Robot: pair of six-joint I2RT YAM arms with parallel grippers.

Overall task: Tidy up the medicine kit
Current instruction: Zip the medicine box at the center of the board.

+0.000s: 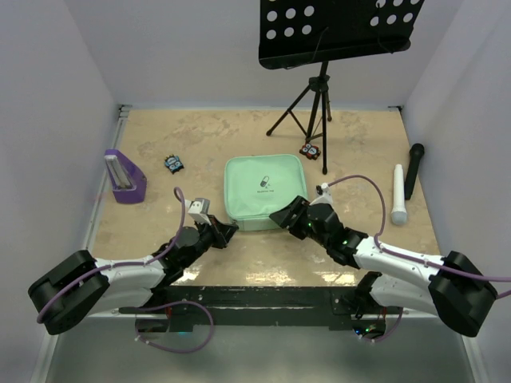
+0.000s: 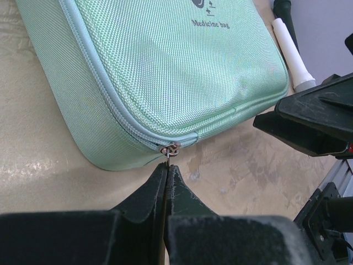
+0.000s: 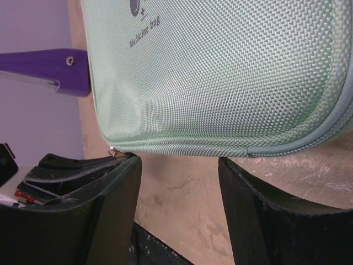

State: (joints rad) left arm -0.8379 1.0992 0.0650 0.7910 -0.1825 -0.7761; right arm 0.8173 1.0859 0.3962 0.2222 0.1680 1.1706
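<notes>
Low and outstretched, left tool [image 2: 166, 168] tight on zipper pull [image 2: 171, 149] of medicine kit [image 2: 165, 66].

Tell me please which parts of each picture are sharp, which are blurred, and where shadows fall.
Top external: even soft light, all sharp, faint shadows beside the medicine kit. Left wrist: weave and zipper pull sharp; left gripper dark, blurred at the base. Right wrist: weave sharp; purple stand and right gripper slightly soft.
</notes>
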